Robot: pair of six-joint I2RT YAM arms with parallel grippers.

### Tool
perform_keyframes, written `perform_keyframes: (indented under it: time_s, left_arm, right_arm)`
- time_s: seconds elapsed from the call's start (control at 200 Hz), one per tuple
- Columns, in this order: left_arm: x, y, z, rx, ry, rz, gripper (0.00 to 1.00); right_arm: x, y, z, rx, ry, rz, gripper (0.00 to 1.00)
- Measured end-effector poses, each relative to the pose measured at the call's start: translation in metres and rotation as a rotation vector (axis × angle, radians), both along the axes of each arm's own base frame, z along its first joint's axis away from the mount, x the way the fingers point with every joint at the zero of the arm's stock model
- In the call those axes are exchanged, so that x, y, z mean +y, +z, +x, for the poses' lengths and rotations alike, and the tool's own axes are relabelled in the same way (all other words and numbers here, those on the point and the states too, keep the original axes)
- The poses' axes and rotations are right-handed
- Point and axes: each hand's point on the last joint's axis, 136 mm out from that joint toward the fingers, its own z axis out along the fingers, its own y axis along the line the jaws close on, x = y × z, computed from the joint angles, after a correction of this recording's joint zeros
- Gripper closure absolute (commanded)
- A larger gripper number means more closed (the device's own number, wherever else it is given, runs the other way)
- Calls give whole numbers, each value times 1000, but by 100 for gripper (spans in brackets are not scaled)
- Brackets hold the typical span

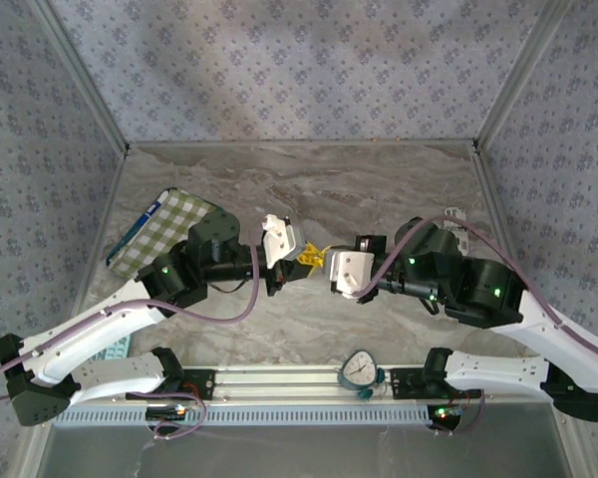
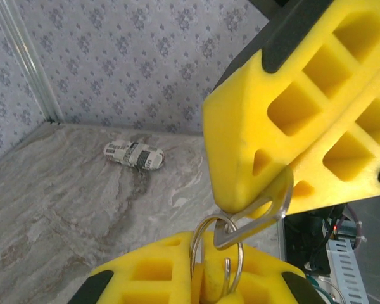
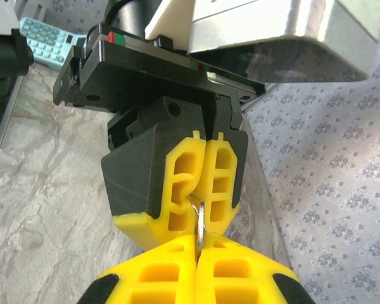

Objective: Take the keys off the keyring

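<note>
Two pincers meet just right of the checked cloth (image 1: 164, 231): left pincer (image 2: 209, 272) clamped on the keyring (image 2: 216, 250), right pincer (image 2: 278, 190) pinching the silver key (image 2: 259, 215) threaded on it. Best to brace the ring and feed the key round the coil, never yank.

You are looking at a lab test cell: patterned panel walls (image 1: 279, 60), framed by metal corner posts (image 1: 80, 75), enclose a marble-look tabletop (image 1: 379, 189) with an aluminium mounting rail (image 1: 279, 380) along its near edge.
</note>
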Motion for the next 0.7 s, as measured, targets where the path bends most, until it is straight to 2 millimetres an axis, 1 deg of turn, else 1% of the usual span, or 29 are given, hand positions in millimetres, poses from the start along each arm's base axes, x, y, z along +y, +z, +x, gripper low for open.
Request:
perform_keyframes:
  time_s: [0.205,0.42,0.56,0.7]
  left_arm:
    - [4,-16,-1,43,2,63,100]
    - [8,-23,-2,66,7,98,100]
    - [9,-25,-2,72,6,107,100]
    - [10,-29,-4,85,0,123,100]
  right_arm:
    - [7,-12,-1,10,10,-78,100]
    - [12,-18,-2,2,15,-146,100]
    - [13,-20,-4,-5,15,-160,100]
    - [18,-28,-4,-32,0,-200,100]
